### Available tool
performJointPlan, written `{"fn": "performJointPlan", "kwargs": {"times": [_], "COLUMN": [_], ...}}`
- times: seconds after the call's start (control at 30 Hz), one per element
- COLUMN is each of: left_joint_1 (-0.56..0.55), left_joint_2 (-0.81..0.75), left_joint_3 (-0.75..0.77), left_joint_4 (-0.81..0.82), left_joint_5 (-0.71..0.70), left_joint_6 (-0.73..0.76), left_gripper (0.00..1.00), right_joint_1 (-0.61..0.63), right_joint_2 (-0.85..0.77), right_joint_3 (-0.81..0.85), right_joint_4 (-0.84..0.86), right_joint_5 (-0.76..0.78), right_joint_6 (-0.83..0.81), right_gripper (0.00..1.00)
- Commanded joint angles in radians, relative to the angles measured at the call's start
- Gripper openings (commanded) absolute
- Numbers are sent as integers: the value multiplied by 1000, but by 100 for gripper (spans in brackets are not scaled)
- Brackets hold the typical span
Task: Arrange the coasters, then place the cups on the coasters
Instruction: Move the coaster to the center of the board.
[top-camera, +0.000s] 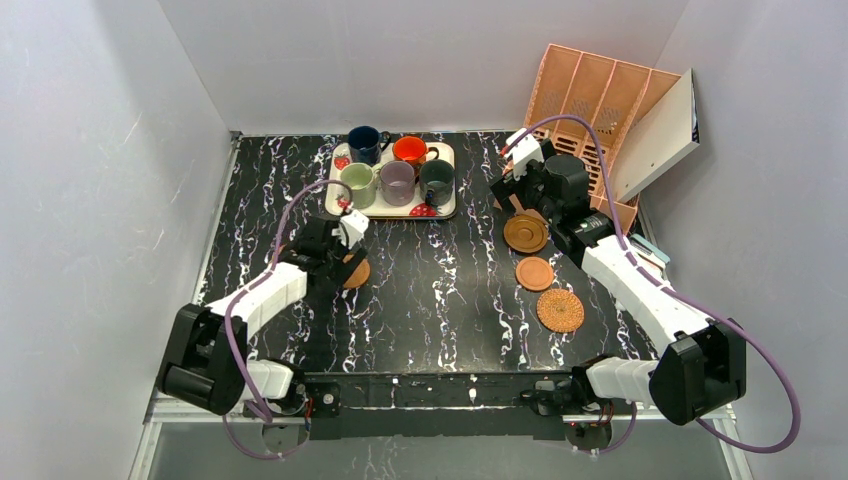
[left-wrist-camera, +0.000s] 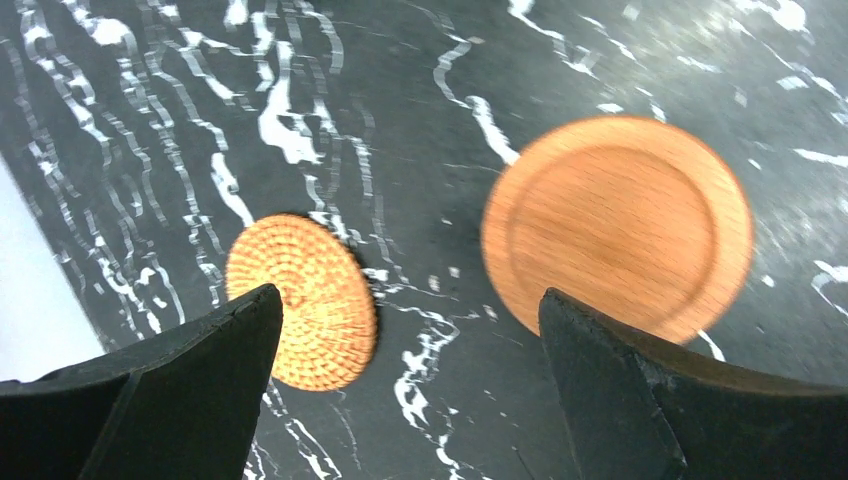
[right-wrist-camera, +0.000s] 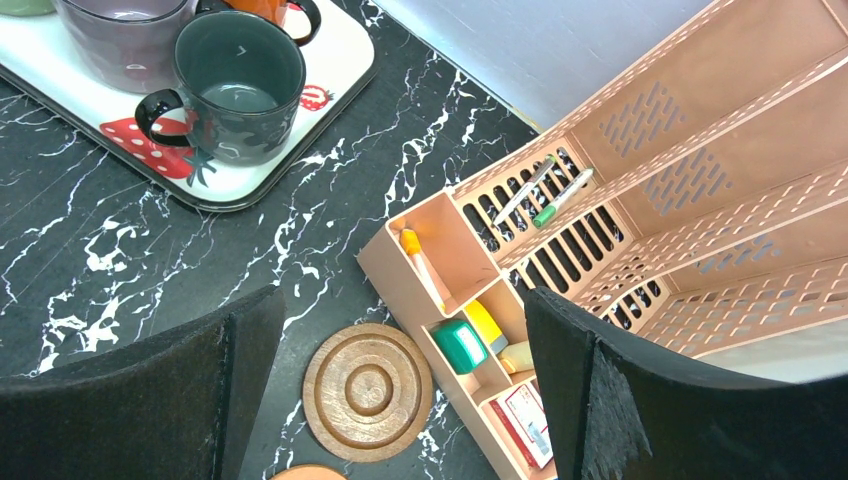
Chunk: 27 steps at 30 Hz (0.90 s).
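Wicker coaster (left-wrist-camera: 300, 300) and smooth terracotta coaster (left-wrist-camera: 617, 228) lie beneath the released left jaws, one by each jaw; ringed coaster (right-wrist-camera: 368, 390) lies well below the released right jaws.

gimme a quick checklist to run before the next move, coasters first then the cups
1. Left gripper open and empty: ok.
2. Right gripper open and empty: ok.
3. Wicker coaster and smooth coaster below the left gripper lie flat and apart: ok.
4. Ringed coaster clear of the pink organizer: cannot tell, its edge sits very close to the base.
5. Coasters arranged together: not ok, three lie on the right side, two on the left.
6. Five cups upright on the tray: ok.
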<state>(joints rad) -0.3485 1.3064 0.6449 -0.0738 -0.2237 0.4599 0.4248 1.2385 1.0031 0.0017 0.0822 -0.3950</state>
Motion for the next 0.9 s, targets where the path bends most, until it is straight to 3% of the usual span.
{"fn": "performJointPlan", "kwargs": {"times": [0.0, 0.4, 0.87], "left_joint_1": [60, 307, 448], "left_joint_2": [-33, 125, 154], "left_joint_3": [49, 65, 87], "left_joint_4": [60, 195, 213], "left_joint_5": [-57, 11, 111], "left_joint_6": [-64, -50, -44], "left_gripper": [98, 98, 98], "right_joint_1": [-6, -6, -8], "right_joint_2": [-16, -21, -23], "right_joint_3": [-1, -1, 0], "right_joint_4": [33, 31, 29], "right_joint_5": [-7, -15, -18], "right_joint_6": [10, 10, 10], "right_gripper": [99, 99, 99]}}
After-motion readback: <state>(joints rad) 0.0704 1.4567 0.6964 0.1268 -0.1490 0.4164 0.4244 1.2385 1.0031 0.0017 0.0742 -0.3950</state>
